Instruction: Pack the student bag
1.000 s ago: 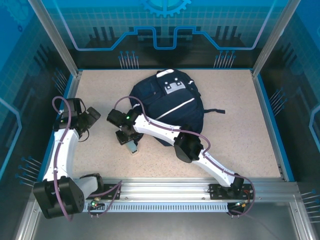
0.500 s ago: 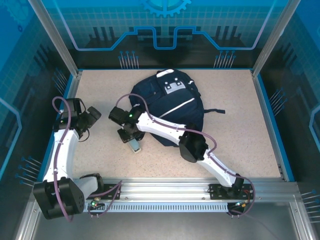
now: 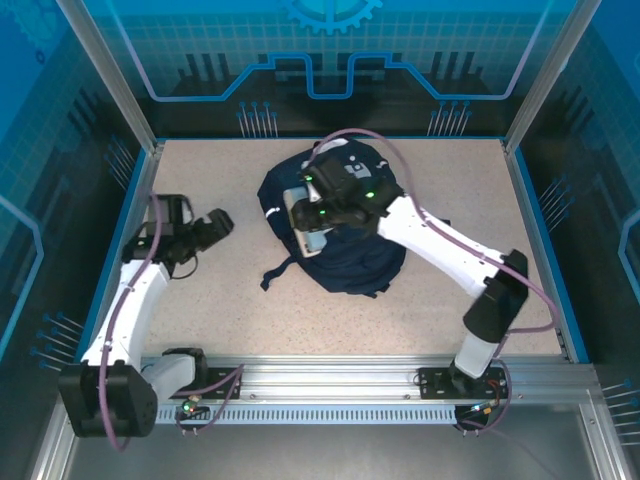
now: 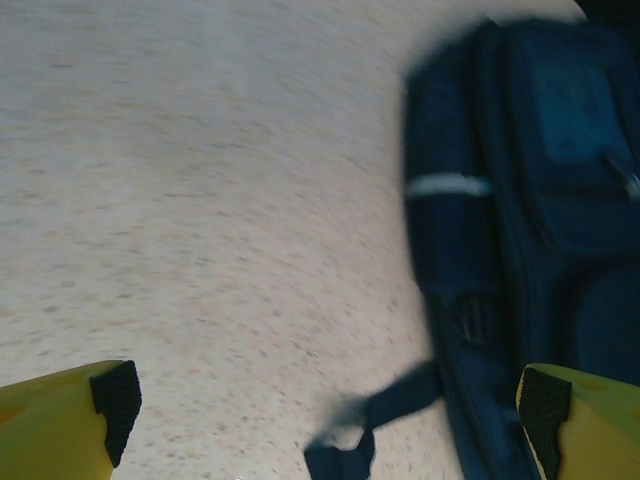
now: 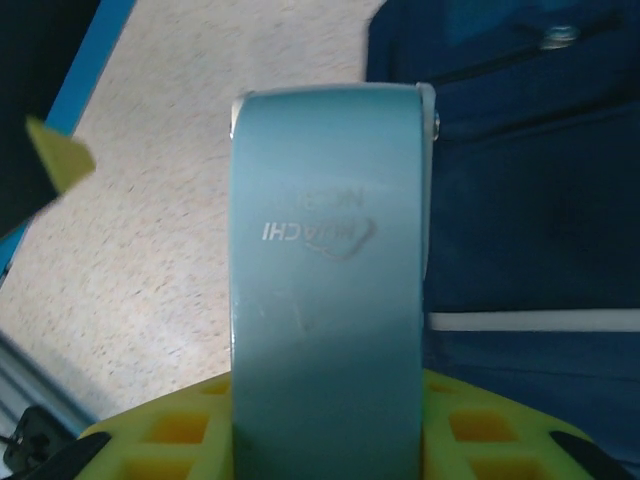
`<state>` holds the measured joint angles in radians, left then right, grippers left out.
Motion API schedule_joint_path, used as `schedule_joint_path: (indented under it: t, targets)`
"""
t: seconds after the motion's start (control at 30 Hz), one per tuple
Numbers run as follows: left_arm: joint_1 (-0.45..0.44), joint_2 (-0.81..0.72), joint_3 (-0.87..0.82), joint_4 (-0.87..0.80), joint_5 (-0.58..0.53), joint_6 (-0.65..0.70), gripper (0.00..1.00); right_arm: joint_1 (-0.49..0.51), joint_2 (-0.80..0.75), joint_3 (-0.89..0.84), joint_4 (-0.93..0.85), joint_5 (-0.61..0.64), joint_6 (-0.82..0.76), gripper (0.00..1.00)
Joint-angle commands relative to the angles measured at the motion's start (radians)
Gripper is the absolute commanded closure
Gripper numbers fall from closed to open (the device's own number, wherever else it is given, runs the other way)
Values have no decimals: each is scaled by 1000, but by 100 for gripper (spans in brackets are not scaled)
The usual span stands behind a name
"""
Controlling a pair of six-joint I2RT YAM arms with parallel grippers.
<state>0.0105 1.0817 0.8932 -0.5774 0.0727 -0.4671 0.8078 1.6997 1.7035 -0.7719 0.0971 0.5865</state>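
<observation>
One large navy-blue fabric backpack (image 3: 345, 265) lying mid-way on speckled beige bench (image 3: 450, 300). One pale teal flat case (image 5: 325, 300) clamped in right jaws, above backpack's left edge. Left jaws wide open, empty, beside backpack.

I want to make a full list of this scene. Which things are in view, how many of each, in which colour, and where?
large fabric backpack: one, navy blue with a white stripe, lying in the middle of the table
loose backpack strap: one, dark, trailing on the table at the backpack's near left
flat rectangular case: one, pale blue-grey with embossed lettering, held over the backpack
table top: one, speckled beige with a blue rim, under everything
metal rail: one, silver, along the near edge
left gripper: one, yellow fingers with black pads, open, left of the backpack
right gripper: one, shut on the case, above the backpack
</observation>
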Motion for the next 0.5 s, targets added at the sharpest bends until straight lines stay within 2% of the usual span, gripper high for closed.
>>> schedule_joint_path:
  t: [0.0, 0.3, 0.47]
  targets:
    - [-123, 33, 40, 55, -14, 113, 1, -79, -115, -119, 71, 14, 26, 79]
    - [-513, 243, 158, 193, -49, 271, 1, -346, -360, -379, 80, 13, 49, 79]
    - [-695, 420, 304, 163, -131, 416, 3, -467, -433, -457, 74, -35, 56, 79]
